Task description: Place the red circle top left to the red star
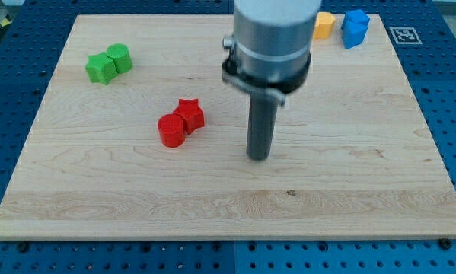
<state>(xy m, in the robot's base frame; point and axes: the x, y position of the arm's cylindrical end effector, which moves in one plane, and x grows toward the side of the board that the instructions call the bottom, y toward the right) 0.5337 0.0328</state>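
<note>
Board (349,190) wide in view, my tip (258,157) planted mid-bench: a bare rod, no jaws to open or shut. Red star (190,114) sits just left of centre, red circle (170,130) touching its lower-left. Circle lies left of my tip, needing a nudge toward the far edge.

A pale wooden board (349,190) carries touching red circle (170,130) and red star (189,114) centre-left, green blocks (109,63) upper left, orange (323,24) and blue (355,27) blocks upper right.
</note>
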